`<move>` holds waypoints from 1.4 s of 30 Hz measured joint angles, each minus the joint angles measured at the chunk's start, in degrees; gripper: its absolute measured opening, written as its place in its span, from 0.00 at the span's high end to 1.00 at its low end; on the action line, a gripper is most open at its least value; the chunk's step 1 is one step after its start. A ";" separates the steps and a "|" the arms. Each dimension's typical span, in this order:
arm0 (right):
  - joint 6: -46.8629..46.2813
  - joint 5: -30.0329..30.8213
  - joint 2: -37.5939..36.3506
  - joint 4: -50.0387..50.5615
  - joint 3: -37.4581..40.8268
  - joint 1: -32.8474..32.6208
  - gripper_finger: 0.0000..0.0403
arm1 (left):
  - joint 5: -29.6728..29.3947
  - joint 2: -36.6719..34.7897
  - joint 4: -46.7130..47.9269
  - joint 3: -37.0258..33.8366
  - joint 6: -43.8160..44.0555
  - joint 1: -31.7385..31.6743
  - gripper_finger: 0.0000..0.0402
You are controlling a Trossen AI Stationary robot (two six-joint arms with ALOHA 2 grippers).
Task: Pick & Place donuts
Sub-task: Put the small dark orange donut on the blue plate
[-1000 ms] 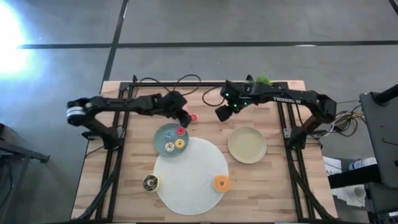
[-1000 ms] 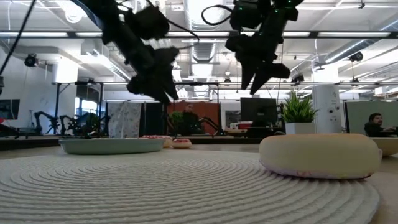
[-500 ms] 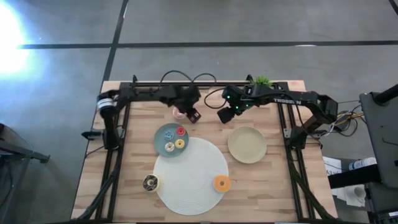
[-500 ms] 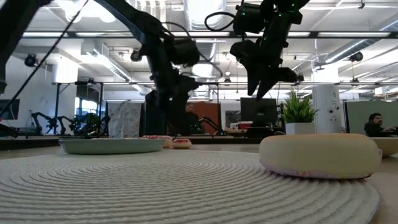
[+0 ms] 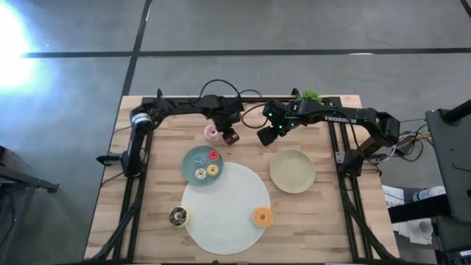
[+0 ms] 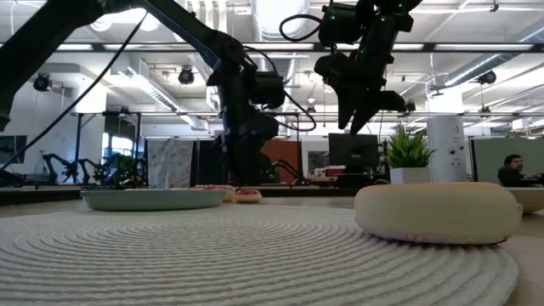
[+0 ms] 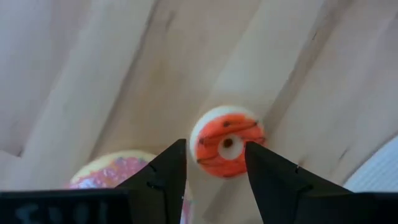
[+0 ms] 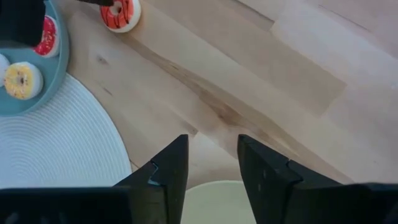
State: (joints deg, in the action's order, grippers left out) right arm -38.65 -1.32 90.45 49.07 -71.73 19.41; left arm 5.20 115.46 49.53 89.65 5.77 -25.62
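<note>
Worktop (image 5: 147, 221) of wooden planks carries all items. White round mat (image 5: 228, 221) lies at its centre front, with the orange donut (image 5: 262, 216) on its right edge and the dark brown donut (image 5: 177, 216) touching its left edge. Beige plate (image 5: 292, 171) sits right of the mat. Teal plate (image 5: 193, 160) overlaps the mat's rear left and holds four tiny donuts (image 5: 207, 165). Pink-frosted donut (image 5: 211, 132) lies behind the teal plate. Left gripper (image 7: 212, 171) hangs over a small red-orange donut (image 7: 227, 142) beside it, jaws open and empty. Right gripper (image 8: 210, 165) hovers above bare wood behind the beige plate, jaws open and empty.
</note>
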 joint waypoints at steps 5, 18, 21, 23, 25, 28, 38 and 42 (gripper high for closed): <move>0.02 0.00 0.00 -0.12 0.01 0.12 0.67 | 0.62 -0.04 -0.36 -1.14 -3.11 -0.20 0.66; -0.17 0.01 0.00 -0.94 0.03 0.51 0.67 | 1.30 -0.04 -5.36 -6.46 -5.96 -0.14 0.67; -0.20 0.02 0.02 -1.41 0.05 0.53 0.67 | 1.32 -0.07 -5.55 -6.64 -6.11 -0.14 0.72; -0.22 0.00 0.02 -1.56 0.05 0.64 0.68 | 1.32 -0.07 -5.63 -6.65 -6.67 -0.11 0.78; -0.24 0.01 0.02 -1.56 0.05 0.75 0.68 | 1.32 -0.09 -5.63 -6.68 -7.45 0.08 0.86; -0.24 0.02 0.02 -1.56 0.05 1.01 0.69 | 1.32 -0.09 -5.96 -6.72 -7.83 0.47 0.97; 0.02 0.02 0.02 -1.67 0.05 1.12 0.69 | -0.76 -10.56 -3.21 -6.88 -8.25 1.12 1.00; 0.36 0.04 0.02 -1.99 0.09 1.23 0.69 | -0.80 -18.33 3.17 -9.88 -7.87 1.15 1.00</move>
State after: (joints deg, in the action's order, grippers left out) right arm -38.30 -1.28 90.48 47.08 -71.64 20.64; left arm 4.40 97.13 52.70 79.78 -2.11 -24.47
